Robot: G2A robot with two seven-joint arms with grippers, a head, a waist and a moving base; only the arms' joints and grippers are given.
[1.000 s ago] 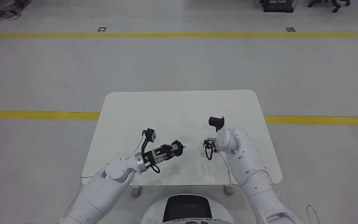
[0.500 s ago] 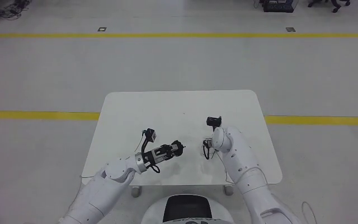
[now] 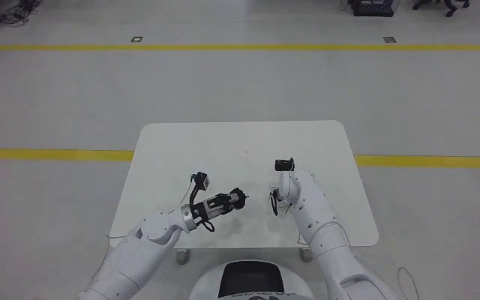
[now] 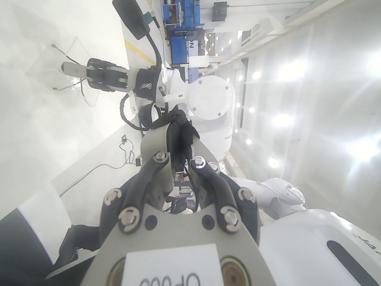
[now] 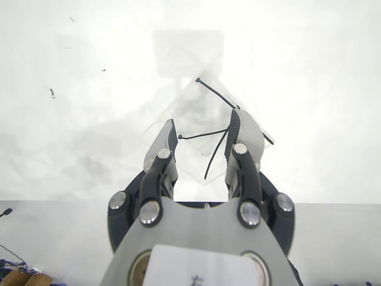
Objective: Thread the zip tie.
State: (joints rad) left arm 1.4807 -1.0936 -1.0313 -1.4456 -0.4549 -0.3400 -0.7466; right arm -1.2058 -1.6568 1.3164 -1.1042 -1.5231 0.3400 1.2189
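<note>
My right gripper [image 5: 203, 119] hangs open just above a clear plate [image 5: 190, 96] on the white table [image 3: 240, 146]. Black zip ties lie on the plate. One zip tie [image 5: 216, 92] runs out past the fingertips, and two more [image 5: 202, 134] cross between the fingers. My left gripper [image 4: 178, 120] sits to the left of the right gripper [image 3: 274, 201] and points at it, held off the table. Its fingers are shut, and a thin black zip tie strip [image 4: 188, 170] runs back between them. In the top view the left gripper [image 3: 240, 196] shows a small dark tip sticking out.
The plate sits near the table's front middle. A black wrist camera on a curved stalk [image 4: 131, 14] rises above the right gripper. The floor around the table has yellow lines [image 3: 240, 47].
The right arm has shifted a little to the left, toward the left gripper. The left arm has kept still.
</note>
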